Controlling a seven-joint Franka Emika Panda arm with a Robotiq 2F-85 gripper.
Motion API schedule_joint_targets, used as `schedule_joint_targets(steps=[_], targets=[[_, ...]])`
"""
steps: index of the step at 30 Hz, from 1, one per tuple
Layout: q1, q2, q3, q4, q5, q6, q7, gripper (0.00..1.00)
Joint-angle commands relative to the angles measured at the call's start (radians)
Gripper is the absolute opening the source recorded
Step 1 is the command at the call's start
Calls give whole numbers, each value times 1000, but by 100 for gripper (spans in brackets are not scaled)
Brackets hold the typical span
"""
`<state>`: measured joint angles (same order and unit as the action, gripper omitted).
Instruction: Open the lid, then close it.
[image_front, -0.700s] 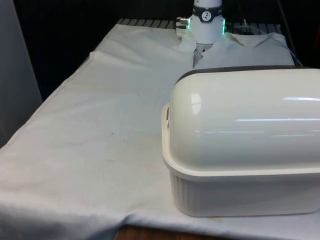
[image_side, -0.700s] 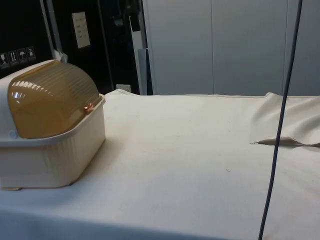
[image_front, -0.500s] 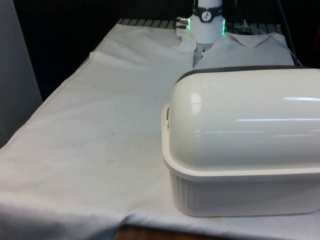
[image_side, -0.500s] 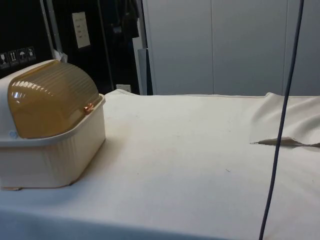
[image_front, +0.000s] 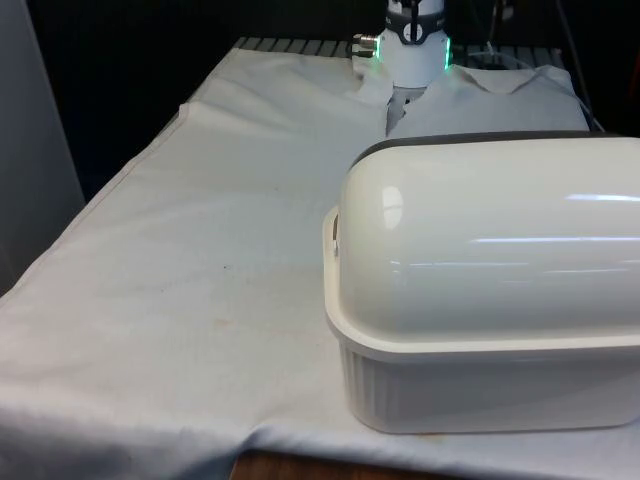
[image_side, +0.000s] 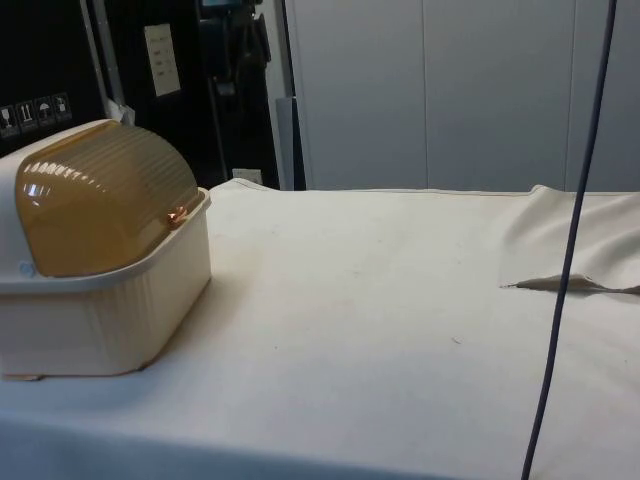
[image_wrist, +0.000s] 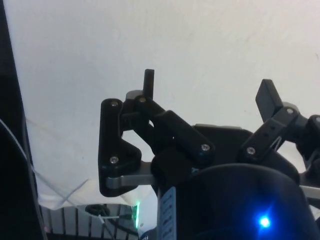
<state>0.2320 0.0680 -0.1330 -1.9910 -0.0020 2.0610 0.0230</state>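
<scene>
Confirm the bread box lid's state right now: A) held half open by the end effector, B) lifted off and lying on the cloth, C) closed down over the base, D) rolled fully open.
C: in the side view the amber lid curves down to the rim of the cream bread box, with the open end effector above bare white cloth.

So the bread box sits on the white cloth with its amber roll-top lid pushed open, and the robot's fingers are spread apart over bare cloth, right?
Not quite: the amber lid is shut, rolled down to the front rim of the bread box, as the side view shows. The rest holds: the box sits on the white cloth, and the wrist view shows the fingers spread apart over bare cloth.
</scene>
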Motion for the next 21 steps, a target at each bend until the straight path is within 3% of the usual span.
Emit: schedule_joint_targets(steps=[1, 17, 18, 21], targets=[[4, 0, 5, -13, -2, 30, 8, 100], [5, 19, 52, -77, 4, 189, 7, 100], [4, 19, 51, -72, 0, 173, 6, 100], [6, 24, 60, -89, 6, 228, 5, 100]])
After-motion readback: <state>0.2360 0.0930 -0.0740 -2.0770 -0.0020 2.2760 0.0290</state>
